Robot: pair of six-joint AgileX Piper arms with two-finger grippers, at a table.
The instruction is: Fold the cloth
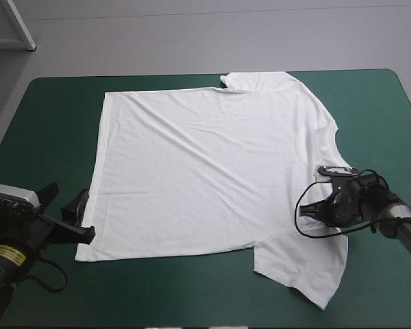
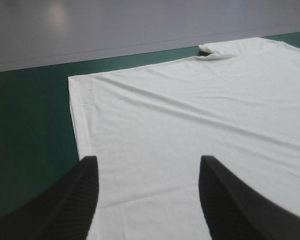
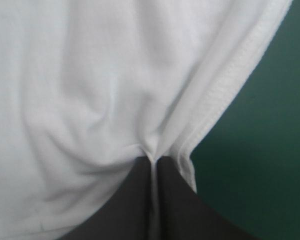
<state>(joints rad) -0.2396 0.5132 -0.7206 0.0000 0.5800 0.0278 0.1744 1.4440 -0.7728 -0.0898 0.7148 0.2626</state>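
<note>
T-shirt (image 1: 205, 171) spread flat, right gripper (image 3: 151, 159) clamped on it, left gripper (image 2: 147, 160) wide apart.
Nearest you on the left, your left gripper is at the T-shirt's near left corner. Its black fingers (image 2: 75, 200) stand well apart, with white fabric between and ahead of them, and the T-shirt's side edge runs just beside one finger. On the right, your right gripper has its fingers pressed together on a pinch of fabric. Creases fan out from the tips, a stitched edge (image 3: 225, 95) lies just beside them, and bare teal-green cover (image 3: 270, 150) shows past it. Beyond both, the T-shirt lies open across the middle of the table, with the near sleeve (image 1: 305, 274) toward the near edge and the far sleeve (image 1: 257, 82) close to the far edge.
</note>
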